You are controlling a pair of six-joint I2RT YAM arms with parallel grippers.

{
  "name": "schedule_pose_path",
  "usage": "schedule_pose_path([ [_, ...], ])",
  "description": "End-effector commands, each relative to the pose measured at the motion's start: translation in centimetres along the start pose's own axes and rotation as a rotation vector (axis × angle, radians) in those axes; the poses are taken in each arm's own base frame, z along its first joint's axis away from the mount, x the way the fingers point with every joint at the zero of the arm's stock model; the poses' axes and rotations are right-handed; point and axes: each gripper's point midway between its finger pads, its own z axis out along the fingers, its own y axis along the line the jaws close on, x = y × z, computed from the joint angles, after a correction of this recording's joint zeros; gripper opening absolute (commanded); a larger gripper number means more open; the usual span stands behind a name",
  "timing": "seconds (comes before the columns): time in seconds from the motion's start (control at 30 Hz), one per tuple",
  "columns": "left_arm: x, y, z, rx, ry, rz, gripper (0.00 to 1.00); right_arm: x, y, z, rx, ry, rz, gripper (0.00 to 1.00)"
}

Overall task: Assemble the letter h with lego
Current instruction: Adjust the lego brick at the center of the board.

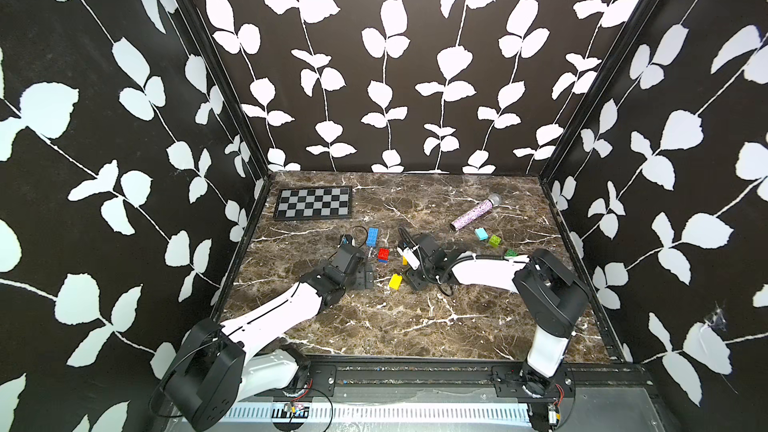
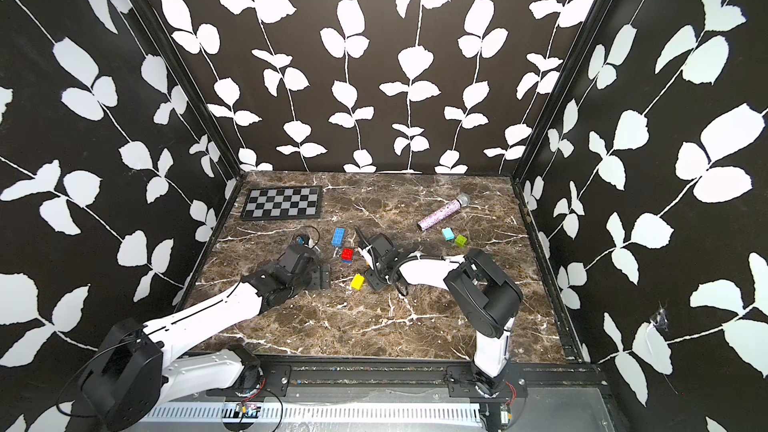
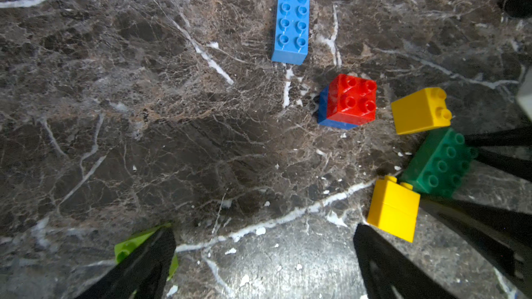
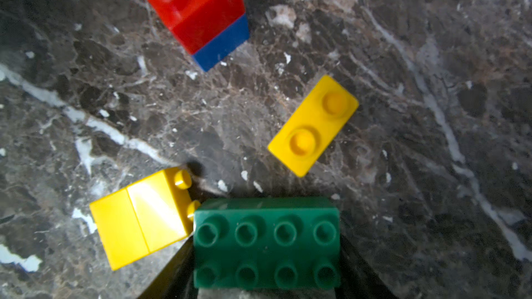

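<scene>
**Right fingers (image 4: 169,279) flanking the dark green brick (image 4: 266,243), left fingers (image 3: 144,263) spread wide**

In both top views we are seeing the lego (image 2: 347,254) lying around the middle of the marble table (image 1: 415,326). A long blue brick (image 1: 372,237) is lying farthest back. A red brick (image 1: 383,252) is sitting on a darker blue one just nearer, and a yellow pair (image 1: 395,281) is lying nearer still. A light blue brick (image 1: 481,234) and a far lime brick (image 1: 494,240) are resting side by side near the purple microphone (image 1: 473,214). The chequered board (image 1: 313,202) is occupying the far left corner. The right arm (image 1: 486,272) is bending down over the bricks.

In the left wrist view the left fingers are standing released and wide apart, with only bare table between them. A near lime brick (image 3: 129,247) is peeking out behind one of them. The dark green brick is lying between the yellow pair and a single yellow brick (image 3: 420,110), with the right fingers reaching in around it.

In the right wrist view the dark green brick is facing its studs to the camera and filling the gap between the right fingers, one at each short end. They are clenching it. The yellow pair's studs are touching its corner.
</scene>
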Motion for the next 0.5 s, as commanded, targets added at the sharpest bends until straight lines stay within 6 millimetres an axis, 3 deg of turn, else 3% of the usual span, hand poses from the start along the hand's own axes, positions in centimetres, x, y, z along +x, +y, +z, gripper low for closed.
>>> schedule_pose_path([
  [0.0,-0.1,0.7,-0.4,-0.020,-0.019,-0.017,0.99,0.5,0.6,-1.5,0.029,-0.022,0.101,0.49],
  [0.13,0.0,1.0,-0.5,-0.032,-0.018,-0.030,0.99,1.9,0.3,-2.8,0.102,-0.012,0.269,0.48],
  [0.3,-0.1,1.4,-0.9,-0.049,-0.025,-0.041,0.99,2.6,1.0,-2.9,0.111,-0.027,0.430,0.49],
  [0.47,-0.2,1.8,-1.4,-0.059,-0.042,-0.050,0.99,2.8,-0.4,-2.4,0.220,-0.009,0.493,0.51],
])
